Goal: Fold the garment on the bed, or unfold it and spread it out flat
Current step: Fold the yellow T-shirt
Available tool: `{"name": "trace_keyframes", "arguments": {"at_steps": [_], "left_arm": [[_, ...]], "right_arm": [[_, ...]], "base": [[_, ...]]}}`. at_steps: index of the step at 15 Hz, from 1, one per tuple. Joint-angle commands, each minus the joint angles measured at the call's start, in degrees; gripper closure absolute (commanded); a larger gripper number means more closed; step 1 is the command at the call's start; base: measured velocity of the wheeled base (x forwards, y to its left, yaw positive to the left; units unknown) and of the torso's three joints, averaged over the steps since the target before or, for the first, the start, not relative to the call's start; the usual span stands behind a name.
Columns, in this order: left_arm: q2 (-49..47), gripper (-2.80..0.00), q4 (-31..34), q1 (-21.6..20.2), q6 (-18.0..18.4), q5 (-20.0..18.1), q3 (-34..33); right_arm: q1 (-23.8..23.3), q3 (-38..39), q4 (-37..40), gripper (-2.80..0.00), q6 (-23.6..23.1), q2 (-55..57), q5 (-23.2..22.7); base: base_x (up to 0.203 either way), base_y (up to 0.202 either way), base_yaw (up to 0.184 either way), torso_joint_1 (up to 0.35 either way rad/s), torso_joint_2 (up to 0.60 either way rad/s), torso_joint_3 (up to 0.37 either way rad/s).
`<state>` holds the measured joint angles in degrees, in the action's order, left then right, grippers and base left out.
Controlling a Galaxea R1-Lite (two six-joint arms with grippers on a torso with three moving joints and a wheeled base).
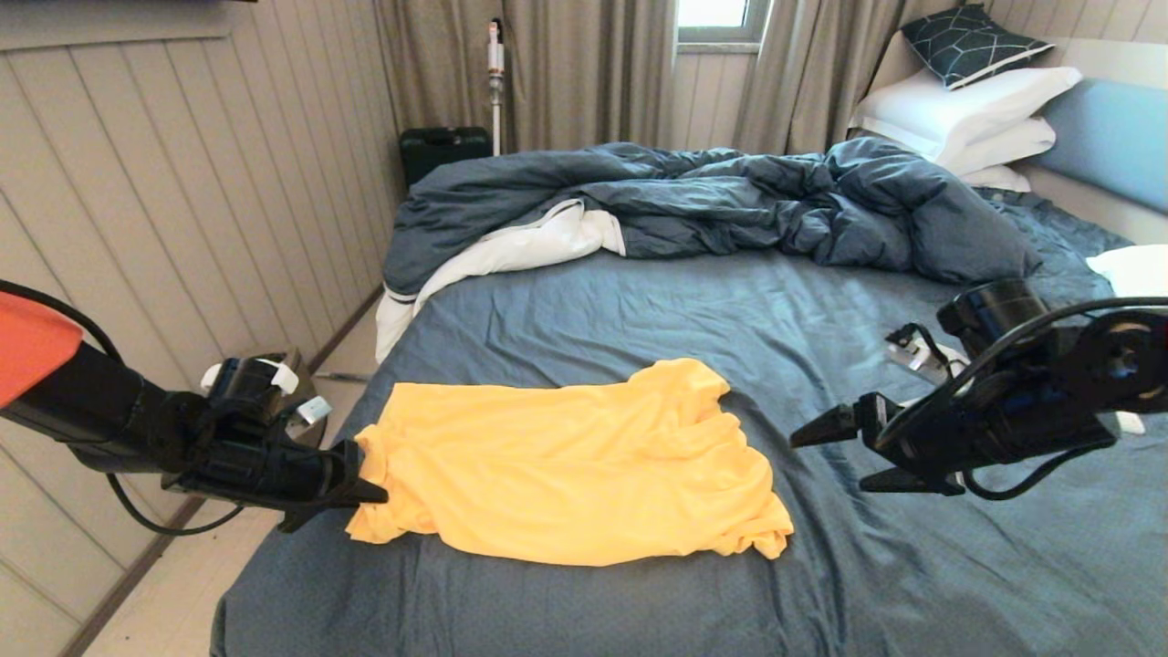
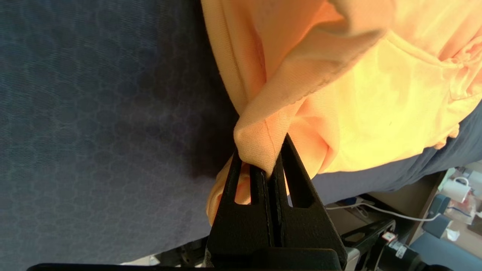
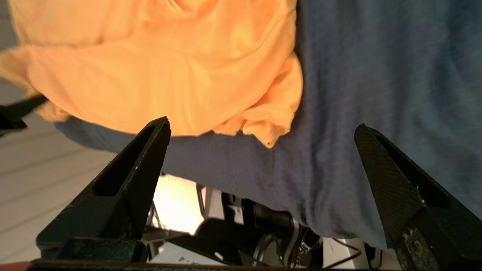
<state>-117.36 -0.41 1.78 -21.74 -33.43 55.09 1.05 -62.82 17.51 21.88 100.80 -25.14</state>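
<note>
The garment (image 1: 566,461), a thin, soft yellow-orange T-shirt, is spread in a loosely rumpled, roughly rectangular shape on the near half of the bed (image 1: 730,310), toward its left side. Its fabric is creased in shallow folds, and one short sleeve is bunched at the near right corner. The bed is covered by a wrinkled slate-blue sheet with a faint woven pattern.

The left gripper (image 1: 370,493) is placed at the garment's left edge, and its tapered black fingers (image 2: 290,180) are pressed together on a pinched fold of the cloth, which is drawn up into a small ridge between the tips. In the left wrist view the knit weave and a hemmed edge of the fabric can be made out.

The right gripper (image 1: 849,456) is held above the sheet to the right of the garment, apart from it, with its two wedge-shaped, matte-textured fingers (image 3: 131,177) spread wide and nothing between them.

A dark blue duvet (image 1: 730,196) with white lining is heaped across the far side of the bed, and white pillows (image 1: 967,114) are stacked by the light blue padded headboard (image 1: 1109,137).
</note>
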Motion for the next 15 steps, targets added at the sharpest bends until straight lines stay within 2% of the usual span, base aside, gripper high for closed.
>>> {"name": "trace_keyframes", "arguments": {"at_steps": [1, 4, 8, 11, 15], "left_arm": [[-0.15, 0.0, -0.11, -0.02, -0.06, 0.14, 0.11], [-0.06, 0.0, -0.2, 0.15, 0.03, 0.29, 0.45], [0.2, 0.0, -0.26, 1.07, 0.11, 0.54, 0.56], [0.2, 0.0, -0.38, 1.65, 0.11, 0.64, 0.52], [-0.11, 0.0, -0.55, 2.09, 0.11, 0.91, 0.28]], "right_arm": [[0.59, 0.09, -1.37, -2.8, 0.08, 4.21, -0.14], [1.33, -0.18, -5.54, -2.8, -0.01, 8.52, -0.22], [4.58, -2.21, -5.66, -2.8, 0.07, 10.44, -0.06], [7.21, -2.83, -5.64, -2.8, 0.39, 12.52, 1.87], [8.5, -2.48, -5.64, -2.8, 0.71, 13.02, 2.73]], "base": [[0.0, 0.0, 0.0, 0.0, 0.0, 0.0], [0.0, 0.0, 0.0, 0.0, 0.0, 0.0], [0.0, 0.0, 0.0, 0.0, 0.0, 0.0], [0.0, 0.0, 0.0, 0.0, 0.0, 0.0], [0.0, 0.0, 0.0, 0.0, 0.0, 0.0]]}}
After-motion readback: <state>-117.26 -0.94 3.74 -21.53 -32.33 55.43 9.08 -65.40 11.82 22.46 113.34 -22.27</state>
